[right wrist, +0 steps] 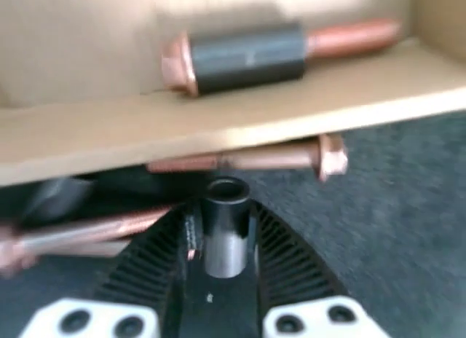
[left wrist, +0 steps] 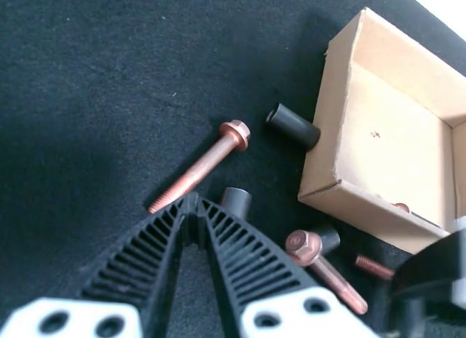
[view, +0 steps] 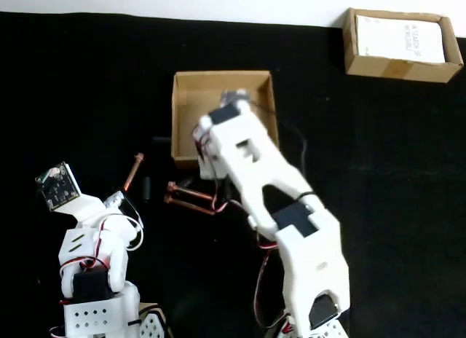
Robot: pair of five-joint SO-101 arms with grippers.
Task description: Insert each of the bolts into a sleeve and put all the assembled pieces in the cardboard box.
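The right gripper [right wrist: 222,210] was clamped on a sleeve [right wrist: 224,240] by the near wall of the box [right wrist: 145,134] — open end forward, likely to take a bolt [right wrist: 291,157] — while the left gripper [left wrist: 193,203], jaws together, held nothing.

Copper, black and tan on a black table [left wrist: 87,76].
Bolt [left wrist: 200,167] copper; sleeve [left wrist: 293,127] plain black; cardboard box [left wrist: 378,141] tan; left gripper [left wrist: 192,203] black, ribbed, on white mounts.

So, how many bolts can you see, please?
5. A sleeved bolt lies in the cardboard box; three bolts lie just outside its near wall; a lone bolt lies farther left. The right arm may hide more.
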